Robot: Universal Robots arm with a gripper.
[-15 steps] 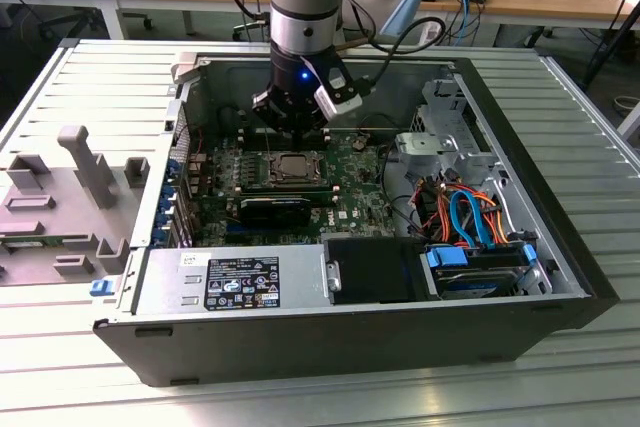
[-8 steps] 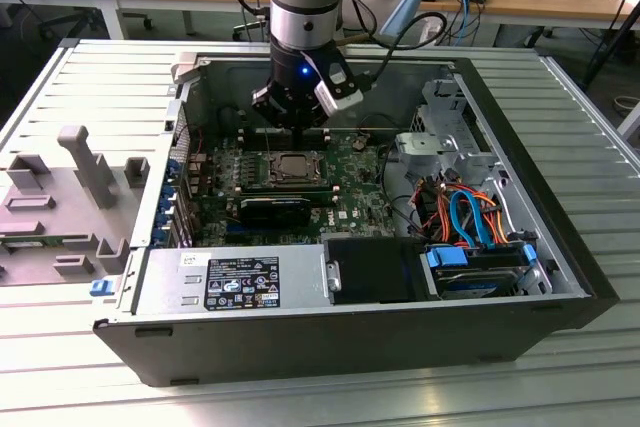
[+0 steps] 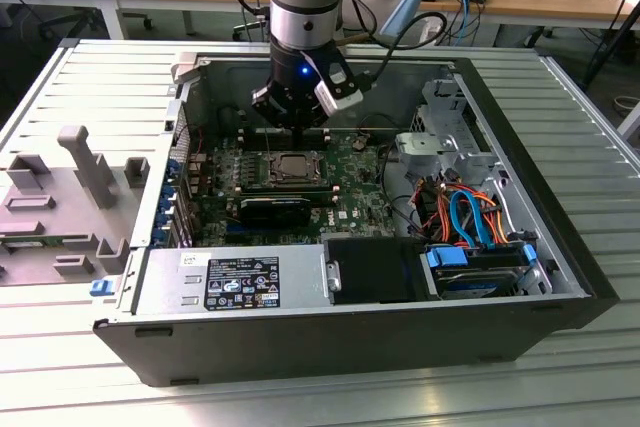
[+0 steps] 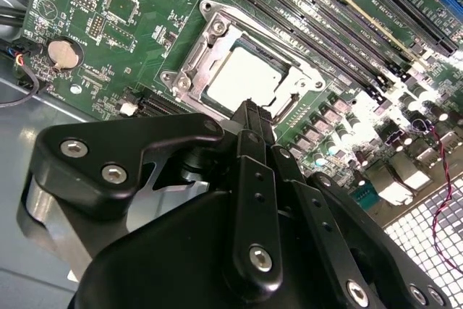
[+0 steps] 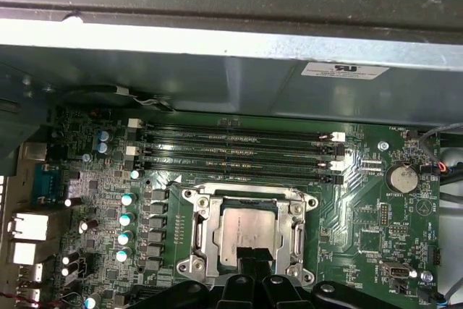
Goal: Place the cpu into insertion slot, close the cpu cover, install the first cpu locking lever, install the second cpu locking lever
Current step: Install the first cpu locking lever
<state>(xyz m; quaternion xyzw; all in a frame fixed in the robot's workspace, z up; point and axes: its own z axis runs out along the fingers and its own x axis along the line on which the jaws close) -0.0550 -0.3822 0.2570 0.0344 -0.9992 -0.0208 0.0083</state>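
Inside the computer case, one cpu is sitting in one insertion slot; the gripper's closed, empty fingers are hovering by its edge.

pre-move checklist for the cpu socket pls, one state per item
1. cpu lying flat in the insertion slot: ok.
2. cpu cover down, framing the chip: ok.
3. Cover locked down: cannot tell.
4. pincer shut, nothing seen between its tips, poised at the socket's edge: ok.
5. memory slots apart from the pincer: ok.
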